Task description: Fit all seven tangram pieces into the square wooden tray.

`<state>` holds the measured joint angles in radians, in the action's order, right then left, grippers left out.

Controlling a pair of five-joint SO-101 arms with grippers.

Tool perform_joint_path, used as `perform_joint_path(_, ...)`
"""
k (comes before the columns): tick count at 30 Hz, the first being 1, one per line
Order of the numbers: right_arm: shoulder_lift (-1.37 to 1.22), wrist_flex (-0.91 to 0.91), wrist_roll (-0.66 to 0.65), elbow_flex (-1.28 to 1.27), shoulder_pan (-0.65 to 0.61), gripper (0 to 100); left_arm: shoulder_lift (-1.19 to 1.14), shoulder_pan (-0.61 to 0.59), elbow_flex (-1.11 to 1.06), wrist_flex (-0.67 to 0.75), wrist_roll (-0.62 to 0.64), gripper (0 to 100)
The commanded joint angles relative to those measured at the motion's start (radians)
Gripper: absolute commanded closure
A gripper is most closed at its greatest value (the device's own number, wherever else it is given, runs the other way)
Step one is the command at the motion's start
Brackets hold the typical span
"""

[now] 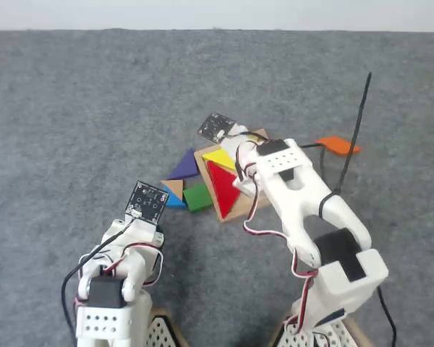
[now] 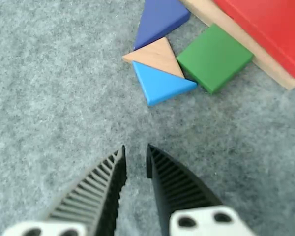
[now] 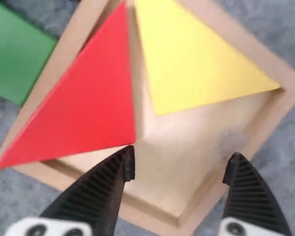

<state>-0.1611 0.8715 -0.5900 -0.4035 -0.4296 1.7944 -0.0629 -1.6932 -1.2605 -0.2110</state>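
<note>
Nearest the lens, the left jaws stand almost closed with a thin slit between them, gripping nothing, above the bare gray counter and short of the loose pieces. From above, the left arm sits folded low, wrist aimed at 4 pieces. The blue triangle and wooden triangle touch, the purple piece lies beyond them, and the green square is just beside the tray.

In the tray, the red triangle runs its long side along the rim next to the green square. The yellow triangle runs its long side along the adjoining far rim. Both right-angle corners point at the tray's middle.

The right arm stretches forward and covers the tray's right half from above. Its wrist view gives bare tray floor there, with the right jaws spread wide and empty over it.

Far right, well apart from the tray, the orange piece lies with its long axis running left to right.
</note>
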Motion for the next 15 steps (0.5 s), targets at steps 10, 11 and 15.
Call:
perform_joint_path(10, 0.136, -0.005, 0.1, 0.009, -0.041, 71.7, 0.023, 0.005, 0.01, -0.006, 0.005, 94)
perform_joint_path(11, 0.139, -0.008, 0.1, -0.017, -0.05, 71.7, 0.023, 0.005, 0.01, -0.006, 0.005, 94)
perform_joint_path(15, 0.122, -0.021, 0.086, -0.058, -0.082, 71.7, 0.023, 0.005, 0.01, -0.006, 0.005, 94)
